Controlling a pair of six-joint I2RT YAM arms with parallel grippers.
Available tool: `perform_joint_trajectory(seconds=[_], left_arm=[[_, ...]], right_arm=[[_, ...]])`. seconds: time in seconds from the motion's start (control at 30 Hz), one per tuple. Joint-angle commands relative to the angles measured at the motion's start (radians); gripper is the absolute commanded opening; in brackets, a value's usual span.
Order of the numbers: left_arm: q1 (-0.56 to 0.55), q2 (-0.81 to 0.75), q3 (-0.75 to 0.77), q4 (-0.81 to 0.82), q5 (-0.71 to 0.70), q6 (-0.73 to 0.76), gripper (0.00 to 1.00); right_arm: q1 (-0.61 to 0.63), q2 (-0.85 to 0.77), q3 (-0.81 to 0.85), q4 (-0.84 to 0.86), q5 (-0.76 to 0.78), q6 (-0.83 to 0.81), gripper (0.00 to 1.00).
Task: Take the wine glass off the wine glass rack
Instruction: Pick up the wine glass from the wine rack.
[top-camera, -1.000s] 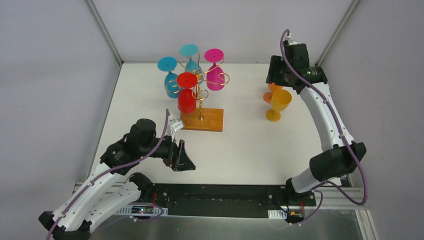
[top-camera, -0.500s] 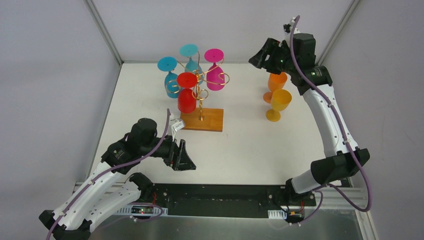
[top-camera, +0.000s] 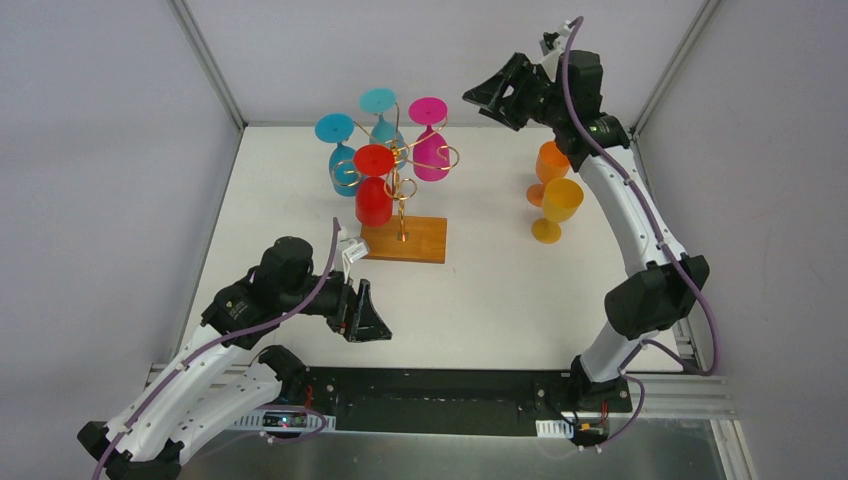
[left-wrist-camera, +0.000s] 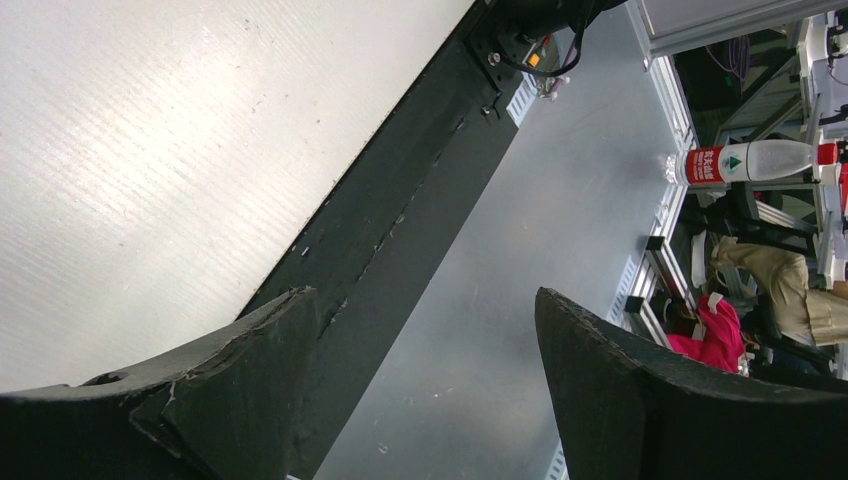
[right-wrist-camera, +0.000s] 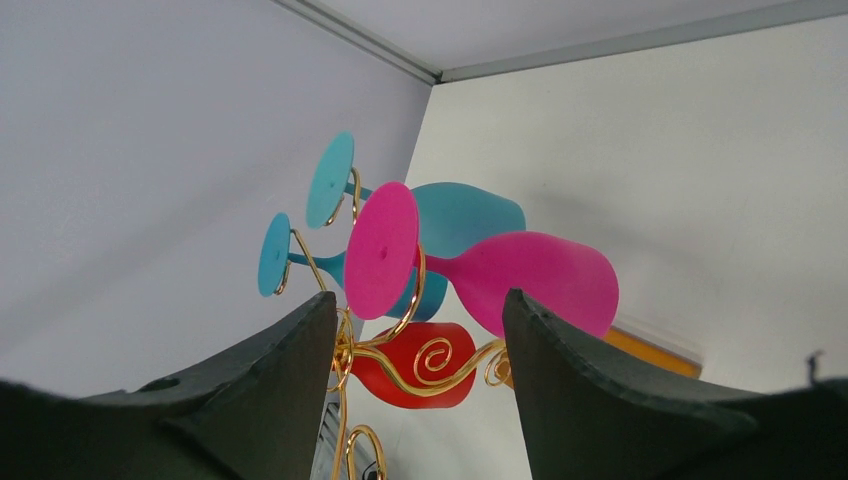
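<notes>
1. Left gripper (top-camera: 372, 318), near edge: jaws wide, empty.
2. Rack (top-camera: 415, 240), mid-table toward far-left corner.
3. On its far side hangs pink glass (top-camera: 431, 150).
4. Right gripper (top-camera: 487, 100), far edge: jaws wide, empty, facing pink glass. Approach step, likely. Next: straddle foot, close, slide free.

Observed: left arm (top-camera: 190, 385) and right arm (top-camera: 640, 215) have white link shells, black joint housings, purple cable (top-camera: 566, 80) along each. Both left pincer (left-wrist-camera: 425, 300) and right pincer (right-wrist-camera: 420, 300): black wedge fingers, scuffed edges.
</notes>
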Motion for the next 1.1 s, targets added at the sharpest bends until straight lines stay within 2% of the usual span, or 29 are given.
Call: perform_joint_trajectory(seconds=[0.0, 0.43, 1.07], left_arm=[[-0.006, -0.015, -0.006, 0.017, 0.003, 0.018, 0.81], [-0.006, -0.022, -0.007, 0.017, -0.001, 0.019, 0.81], [-0.006, -0.021, -0.007, 0.015, -0.008, 0.020, 0.81]], right_arm=[[0.026, 0.044, 0.086, 0.075, -0.051, 0.058, 0.64], [0.058, 0.153, 0.169, 0.119, -0.094, 0.131, 0.56], [0.076, 0.195, 0.190, 0.161, -0.129, 0.178, 0.50]])
